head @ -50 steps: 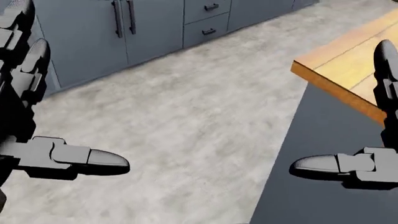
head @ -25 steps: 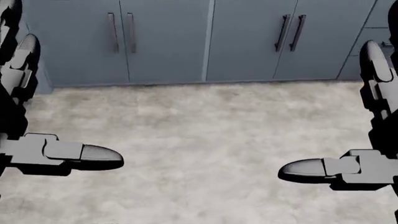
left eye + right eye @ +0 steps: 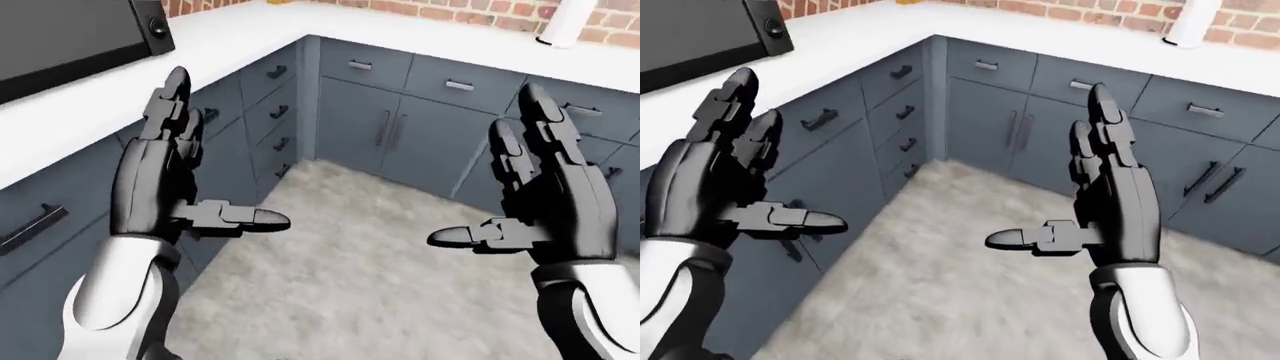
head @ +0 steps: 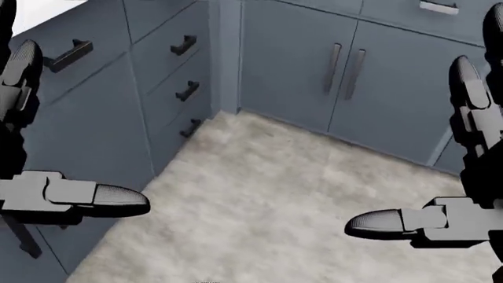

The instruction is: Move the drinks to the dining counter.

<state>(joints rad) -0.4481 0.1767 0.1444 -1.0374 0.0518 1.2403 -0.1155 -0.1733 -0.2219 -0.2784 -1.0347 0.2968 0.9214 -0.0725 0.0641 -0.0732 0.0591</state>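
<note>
No drink shows in any view. My left hand (image 3: pixel 222 156) is raised at the left of the left-eye view, fingers straight up and thumb pointing right, open and empty. My right hand (image 3: pixel 482 169) mirrors it at the right, thumb pointing left, open and empty as well. Between the two hands I see only grey floor (image 3: pixel 380 255) and cabinet fronts.
Blue-grey cabinets (image 3: pixel 400 127) with drawers meet in a corner under a white L-shaped countertop (image 3: pixel 230 34). A black appliance (image 3: pixel 70 30) sits on the counter at top left. A white cylindrical object (image 3: pixel 562 21) stands at top right against the brick wall (image 3: pixel 470 9).
The whole picture has shifted: the camera swung away from the wooden counter, past flat cabinet doors, to this cabinet corner. Both hands keep the same open pose.
</note>
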